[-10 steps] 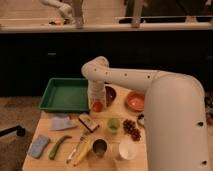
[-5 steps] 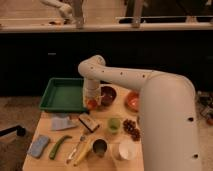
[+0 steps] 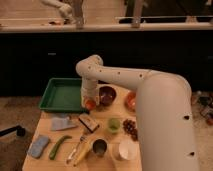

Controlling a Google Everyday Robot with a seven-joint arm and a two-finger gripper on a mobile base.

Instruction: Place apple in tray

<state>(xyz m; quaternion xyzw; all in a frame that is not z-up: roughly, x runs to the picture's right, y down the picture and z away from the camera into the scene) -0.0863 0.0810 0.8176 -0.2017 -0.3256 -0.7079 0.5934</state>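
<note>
- A blue cloth [image 3: 38,146] lay at the lower left of the table [image 3: 50,120], with a green vegetable [image 3: 58,147] just to its right.
- The tray [image 3: 61,94] sat at the table's upper left corner, left of frame centre.
- A pale folded cloth [image 3: 62,123] lay below the tray, and a small brown block [image 3: 88,122] sat just to its right.
- The gripper [image 3: 90,103] hung below the arm [image 3: 150,95] at mid-frame, just beside the tray's right edge.
- Its fingers were closed at the top of the apple [image 3: 90,104], which was at the tray's right rim, between the tray and a dark bowl [image 3: 107,94].
- Whether the apple was over the tray or still over the table could not be told.
- A metal cup [image 3: 99,147] stood at lower centre, a banana [image 3: 84,152] lying to its left.
- A pale green round thing [image 3: 114,124] sat right of centre, dark grapes [image 3: 130,126] beside it.
- A white cup [image 3: 126,149] stood at the lower right.
- An orange bowl [image 3: 131,101] showed partly behind the arm.
</note>
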